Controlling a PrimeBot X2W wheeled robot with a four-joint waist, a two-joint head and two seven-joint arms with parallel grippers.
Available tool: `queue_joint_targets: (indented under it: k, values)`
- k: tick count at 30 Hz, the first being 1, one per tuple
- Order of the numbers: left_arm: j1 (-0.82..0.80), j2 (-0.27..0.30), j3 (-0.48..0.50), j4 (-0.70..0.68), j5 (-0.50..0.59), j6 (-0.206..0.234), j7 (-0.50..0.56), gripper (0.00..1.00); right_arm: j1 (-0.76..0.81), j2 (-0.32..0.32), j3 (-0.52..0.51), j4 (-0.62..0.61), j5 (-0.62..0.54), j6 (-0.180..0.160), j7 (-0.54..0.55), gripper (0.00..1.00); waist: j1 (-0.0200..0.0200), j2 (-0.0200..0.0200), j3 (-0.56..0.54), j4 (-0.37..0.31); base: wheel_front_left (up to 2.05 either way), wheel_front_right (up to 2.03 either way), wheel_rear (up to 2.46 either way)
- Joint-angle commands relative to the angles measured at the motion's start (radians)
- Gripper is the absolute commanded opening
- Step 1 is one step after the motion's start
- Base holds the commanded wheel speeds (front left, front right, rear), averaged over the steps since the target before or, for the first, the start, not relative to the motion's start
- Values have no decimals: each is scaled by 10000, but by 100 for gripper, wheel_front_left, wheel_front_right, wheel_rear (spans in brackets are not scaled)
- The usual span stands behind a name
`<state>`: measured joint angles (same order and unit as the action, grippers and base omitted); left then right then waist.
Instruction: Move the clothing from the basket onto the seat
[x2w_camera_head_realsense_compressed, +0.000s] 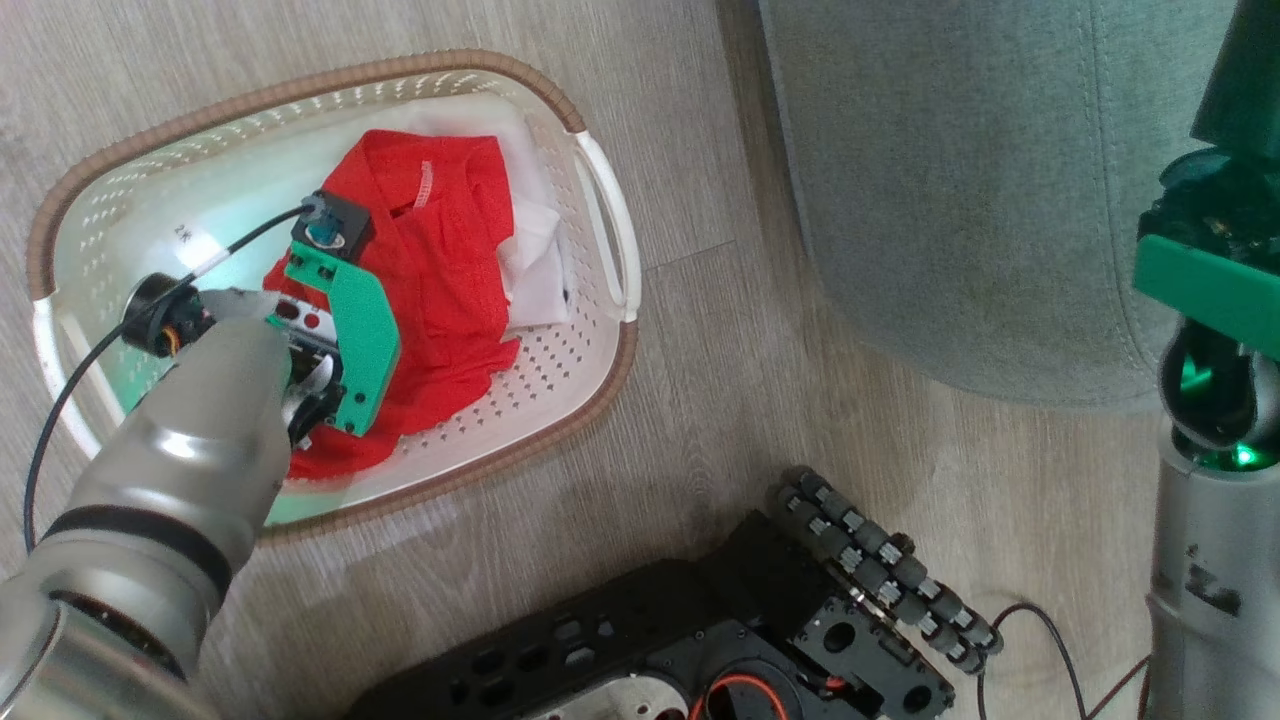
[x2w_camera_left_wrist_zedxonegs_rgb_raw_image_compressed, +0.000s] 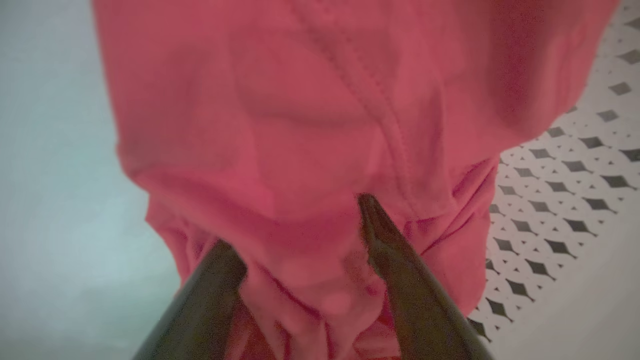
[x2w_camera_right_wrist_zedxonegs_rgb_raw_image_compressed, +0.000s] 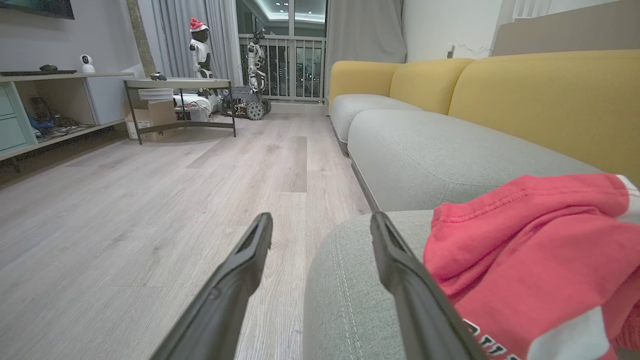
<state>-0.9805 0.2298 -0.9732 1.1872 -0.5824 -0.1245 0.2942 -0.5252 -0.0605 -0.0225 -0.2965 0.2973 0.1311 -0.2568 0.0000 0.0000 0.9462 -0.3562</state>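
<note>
Pale wood-plank floor (x2w_camera_head_realsense_compressed: 700, 400): oval cream perforated plastic basket (x2w_camera_head_realsense_compressed: 560, 370) at 10 o'clock, grey-green upholstered seat cushion (x2w_camera_head_realsense_compressed: 950, 200) at 2 o'clock. Basket holds plain red garment (x2w_camera_head_realsense_compressed: 440, 250) over white sheet (x2w_camera_head_realsense_compressed: 535, 275). Fingers of left hand (x2w_camera_left_wrist_zedxonegs_rgb_raw_image_compressed: 297, 225) spread wide, pressed into the red fabric (not clamped). Empty right hand (x2w_camera_right_wrist_zedxonegs_rgb_raw_image_compressed: 320, 219) wide open; red white-trimmed jersey (x2w_camera_right_wrist_zedxonegs_rgb_raw_image_compressed: 525, 260) lies on seat at its 4 o'clock.

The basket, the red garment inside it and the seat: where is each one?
basket (x2w_camera_head_realsense_compressed: 560, 365): head view, on its bare perforated wall.
red garment (x2w_camera_head_realsense_compressed: 440, 250): head view, on the middle of the fabric.
seat (x2w_camera_head_realsense_compressed: 960, 200): head view, on the cushion's top.
</note>
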Motion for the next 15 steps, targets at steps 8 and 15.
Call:
queue_joint_targets:
  k: [8,15]
  values:
    - [134,365,-545,-533,-515,-61,-127,0,25,102,54,-269,7,-4,-49,100,0,0,-176,102,0,0,0]
    - [217,193,-968,-1031,-1131,-61,-654,0,94,102,-102,-199,-81,-4,-49,100,0,0,-866,285,0,0,0]
